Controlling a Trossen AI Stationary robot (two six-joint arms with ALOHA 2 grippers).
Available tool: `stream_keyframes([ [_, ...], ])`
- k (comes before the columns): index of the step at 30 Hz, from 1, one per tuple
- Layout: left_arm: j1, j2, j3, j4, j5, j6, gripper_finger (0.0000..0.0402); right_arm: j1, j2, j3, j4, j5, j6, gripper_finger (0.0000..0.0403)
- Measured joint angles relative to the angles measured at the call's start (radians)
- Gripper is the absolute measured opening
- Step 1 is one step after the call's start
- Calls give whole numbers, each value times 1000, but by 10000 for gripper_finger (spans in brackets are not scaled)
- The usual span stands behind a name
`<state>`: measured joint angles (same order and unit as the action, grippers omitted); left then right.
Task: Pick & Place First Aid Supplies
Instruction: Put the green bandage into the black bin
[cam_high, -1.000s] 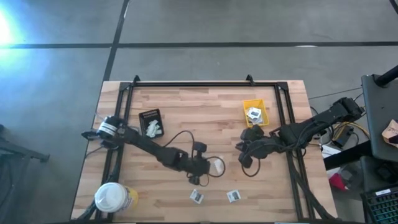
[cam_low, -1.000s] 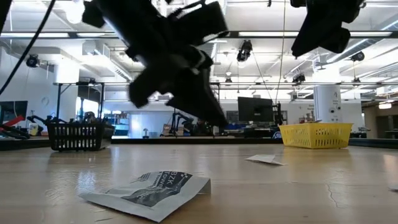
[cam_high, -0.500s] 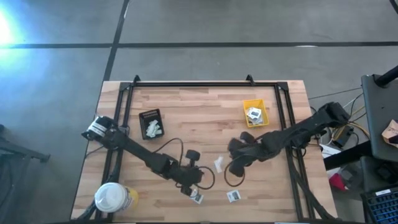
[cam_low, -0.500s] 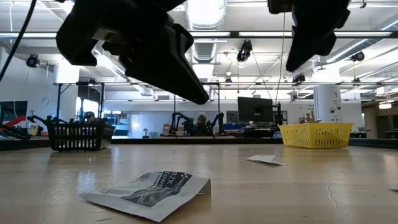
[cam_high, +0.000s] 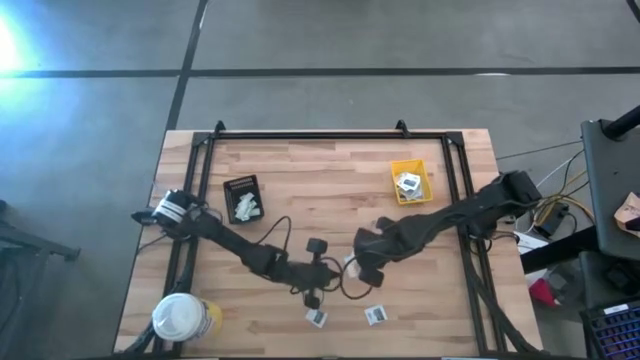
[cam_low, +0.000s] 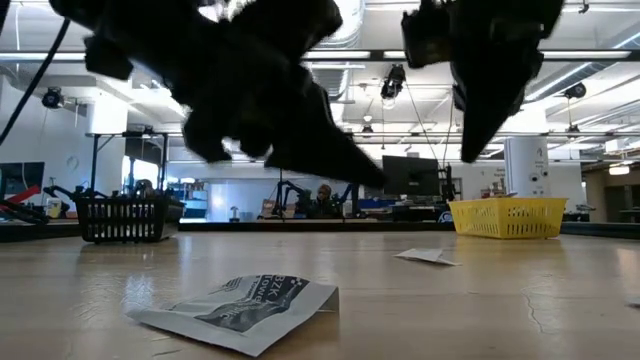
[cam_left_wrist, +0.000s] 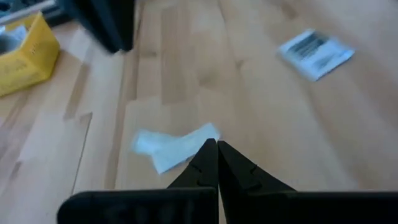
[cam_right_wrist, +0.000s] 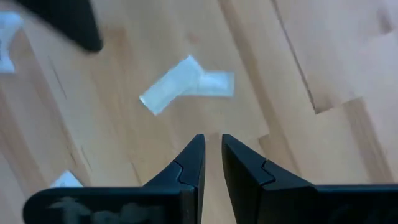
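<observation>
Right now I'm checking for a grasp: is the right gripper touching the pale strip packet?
Apart. The right wrist view shows bare wood between the right gripper and the pale strip packet.

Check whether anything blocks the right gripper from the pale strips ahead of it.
Nothing visible does. Bare wood lies between the right gripper and the pale strips; the left arm sits off to one side of that path.

The wooden table carries scattered packets, a yellow bin, black tray and tub.
</observation>
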<state>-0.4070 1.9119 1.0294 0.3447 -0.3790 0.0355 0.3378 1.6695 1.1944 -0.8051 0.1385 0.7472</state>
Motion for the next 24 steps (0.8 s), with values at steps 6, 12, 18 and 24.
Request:
stream_keyframes([
  [6,69,35,2,-4,-1,6,0,13,21,-28,42,-46,-82,52],
  [12,125,35,3,-4,81,-9,0,45,35,-39,105,-44,-196,52],
  [18,139,59,36,2,182,-8,0,48,95,-42,141,-42,-240,52],
  [24,145,114,87,-2,180,-2,0,54,143,-42,174,-58,-293,52],
])
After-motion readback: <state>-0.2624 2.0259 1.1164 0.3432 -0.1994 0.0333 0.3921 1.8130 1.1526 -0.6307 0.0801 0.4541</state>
